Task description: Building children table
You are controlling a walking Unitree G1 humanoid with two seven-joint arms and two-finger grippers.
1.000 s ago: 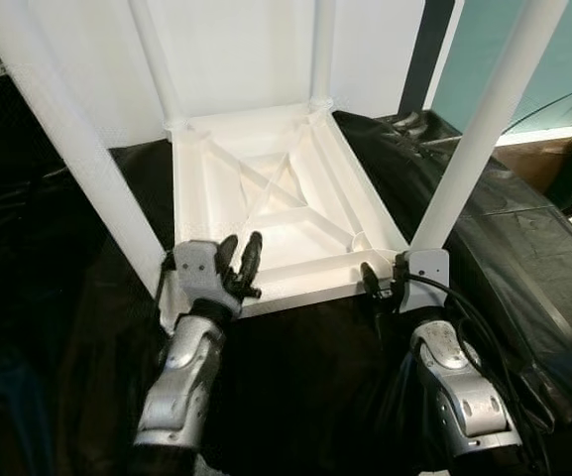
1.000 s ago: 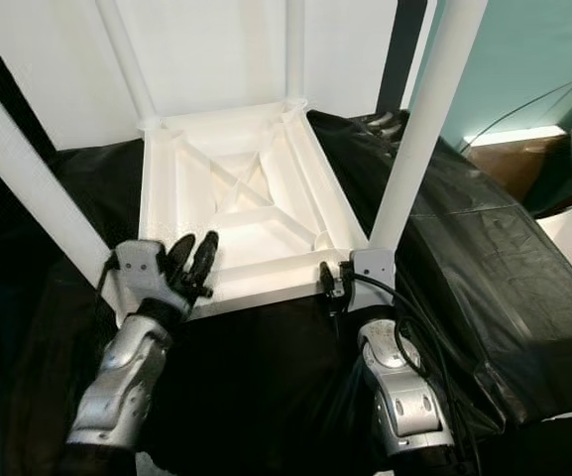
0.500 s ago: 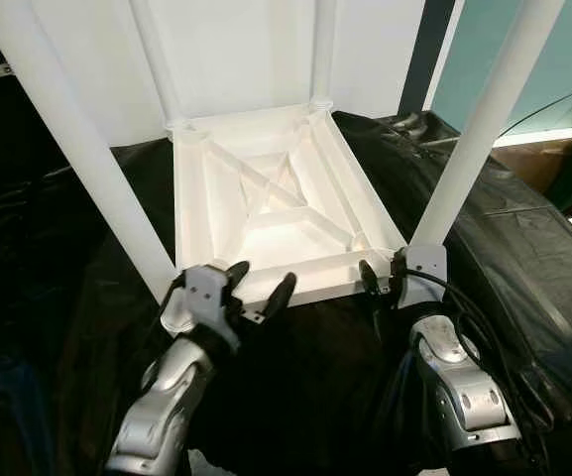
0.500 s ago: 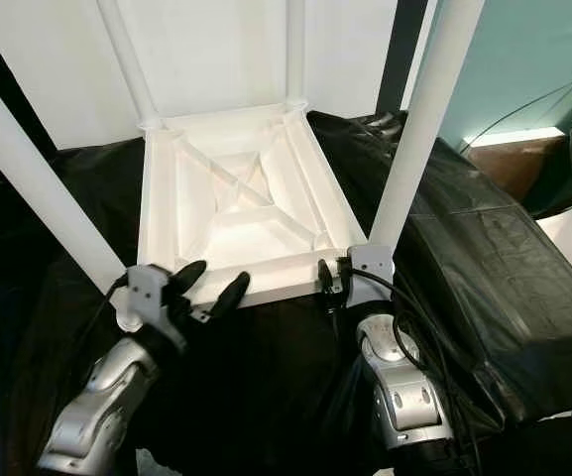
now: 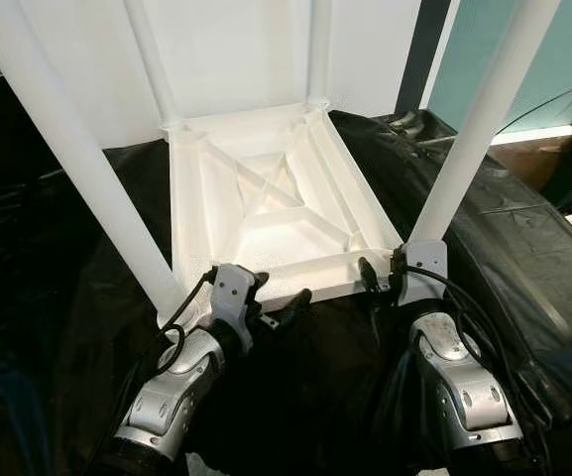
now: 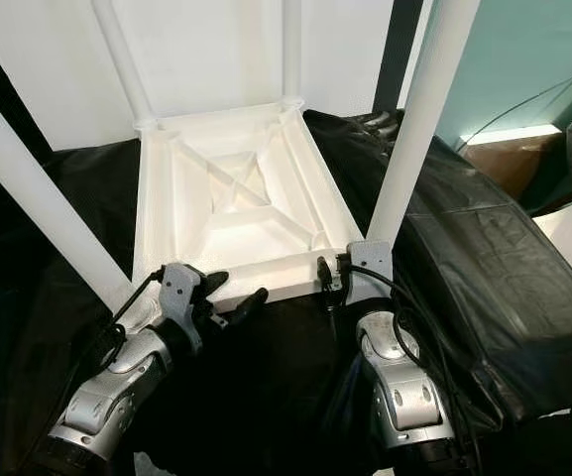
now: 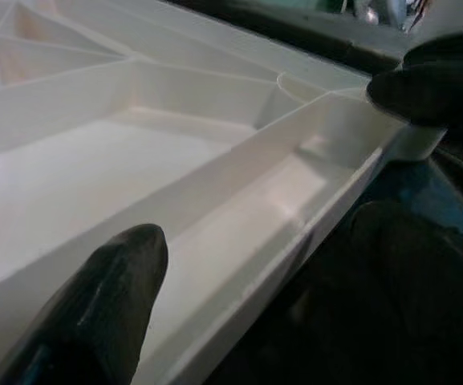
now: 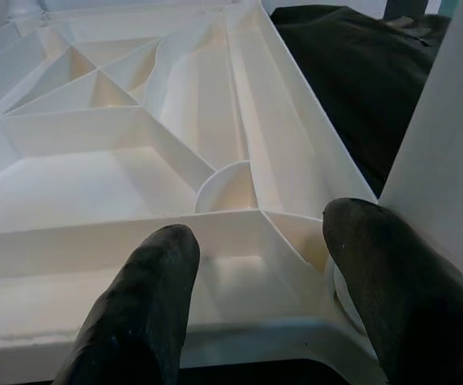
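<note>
A white plastic children's table [image 5: 266,213] lies upside down on black plastic sheeting [image 5: 523,258], its ribbed underside facing up and its four round white legs standing upward from the corners. The underside is a shallow rectangular tray shape with raised rims, divided by straight and diagonal ribs into triangular and rectangular pockets, and nothing lies in any of those pockets. No writing or brand mark can be read on the plastic. The near left leg [image 5: 77,159] and the near right leg [image 5: 479,124] rise steeply past the camera, while the far left leg [image 5: 152,59] and far right leg [image 5: 320,50] stand against a white wall [image 5: 236,50]. The left gripper [image 5: 271,302] sits at the near edge of the table, its fingers near the middle of that edge, with its jaws apart: one finger [image 7: 107,297] lies against the inner side of the near rim and the other is outside it, over the sheeting. The right gripper [image 8: 263,305] is at the near right corner, its jaws also apart, one finger [image 8: 147,305] over the near rim and the other finger [image 8: 383,281] beside the base of the near right leg. A teal wall [image 5: 563,50] shows to the right, with a brown cardboard box [image 5: 538,159] below it.
</note>
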